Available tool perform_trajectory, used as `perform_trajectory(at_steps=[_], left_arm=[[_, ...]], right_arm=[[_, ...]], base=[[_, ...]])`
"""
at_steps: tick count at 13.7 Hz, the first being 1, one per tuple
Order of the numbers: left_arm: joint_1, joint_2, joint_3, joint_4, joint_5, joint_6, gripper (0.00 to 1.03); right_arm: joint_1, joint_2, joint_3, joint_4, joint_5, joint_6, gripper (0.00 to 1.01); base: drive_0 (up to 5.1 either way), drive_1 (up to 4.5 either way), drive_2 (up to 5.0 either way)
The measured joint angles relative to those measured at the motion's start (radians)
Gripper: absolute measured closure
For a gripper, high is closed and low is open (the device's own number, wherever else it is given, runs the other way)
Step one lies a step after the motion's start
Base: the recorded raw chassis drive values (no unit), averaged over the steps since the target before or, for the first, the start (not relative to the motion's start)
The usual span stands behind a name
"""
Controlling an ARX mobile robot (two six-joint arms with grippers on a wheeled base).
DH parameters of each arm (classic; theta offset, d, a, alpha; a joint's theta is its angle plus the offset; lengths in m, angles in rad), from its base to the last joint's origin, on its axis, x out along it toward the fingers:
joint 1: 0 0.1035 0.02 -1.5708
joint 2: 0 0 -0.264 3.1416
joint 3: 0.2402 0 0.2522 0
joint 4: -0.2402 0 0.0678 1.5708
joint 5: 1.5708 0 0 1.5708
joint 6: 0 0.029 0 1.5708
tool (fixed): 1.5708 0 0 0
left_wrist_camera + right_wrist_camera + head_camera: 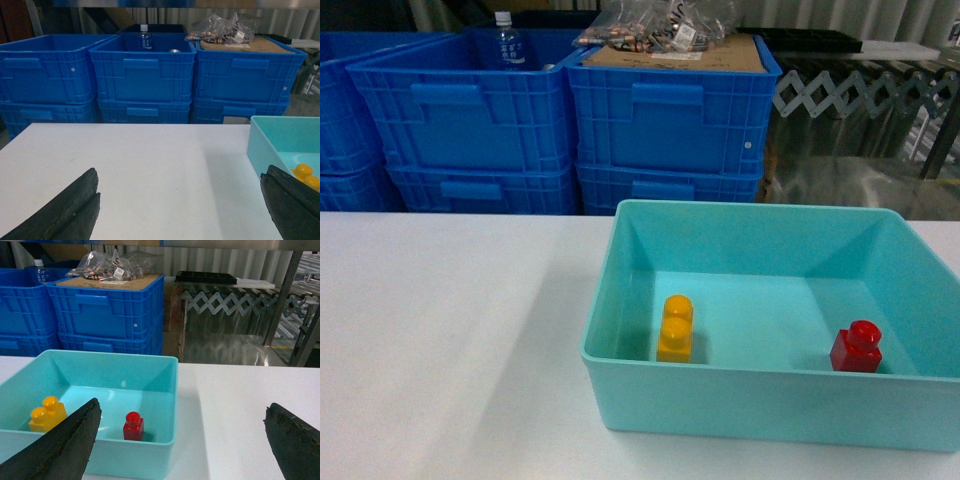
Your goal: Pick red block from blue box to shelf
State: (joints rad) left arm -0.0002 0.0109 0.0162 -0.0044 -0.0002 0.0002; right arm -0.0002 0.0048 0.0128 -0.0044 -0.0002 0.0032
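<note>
Neither arm appears in the head view. In the left wrist view, the left gripper (180, 205) shows two dark fingers at the lower left and lower right corners, spread wide apart and holding nothing. In the right wrist view, the right gripper (182, 440) likewise has its fingers at the bottom corners, spread wide, gripping nothing.

Head view looks down, close over the shallow turquoise plastic box (770, 350). Both wrist views sit low, level, facing the stacked ribbed blue crates (142, 75); all share box and crates.

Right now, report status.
Both pincers open, empty: left, right. Red block upright in turquoise box, untouched. Yellow brick apart, not blocking.
</note>
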Motion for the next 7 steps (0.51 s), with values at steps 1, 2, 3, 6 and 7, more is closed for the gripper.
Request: perform_trajectory(at_steps=[1, 2, 3, 6, 7], left_arm=[[0.0, 0.0, 0.0, 0.0, 0.0, 0.0, 0.05], [0.0, 0.0, 0.0, 0.0, 0.0, 0.0, 0.05], [0.0, 0.0, 0.0, 0.0, 0.0, 0.0, 0.05], [0.0, 0.0, 0.0, 0.0, 0.0, 0.0, 0.05], [0.0, 0.0, 0.0, 0.0, 0.0, 0.0, 0.05]], right_arm=[[0.0, 0.0, 0.0, 0.0, 0.0, 0.0, 0.03], [0.0, 0.0, 0.0, 0.0, 0.0, 0.0, 0.03], [0.0, 0.0, 0.0, 0.0, 0.0, 0.0, 0.03], [0.0, 0.0, 0.0, 0.0, 0.0, 0.0, 0.03], [0.0, 0.0, 0.0, 0.0, 0.0, 0.0, 0.03]], base=[[0.0, 0.0, 0.0], [0.0, 0.0, 0.0], [0.0, 0.0, 0.0], [0.0, 0.0, 0.0], [0.0, 0.0, 0.0]])
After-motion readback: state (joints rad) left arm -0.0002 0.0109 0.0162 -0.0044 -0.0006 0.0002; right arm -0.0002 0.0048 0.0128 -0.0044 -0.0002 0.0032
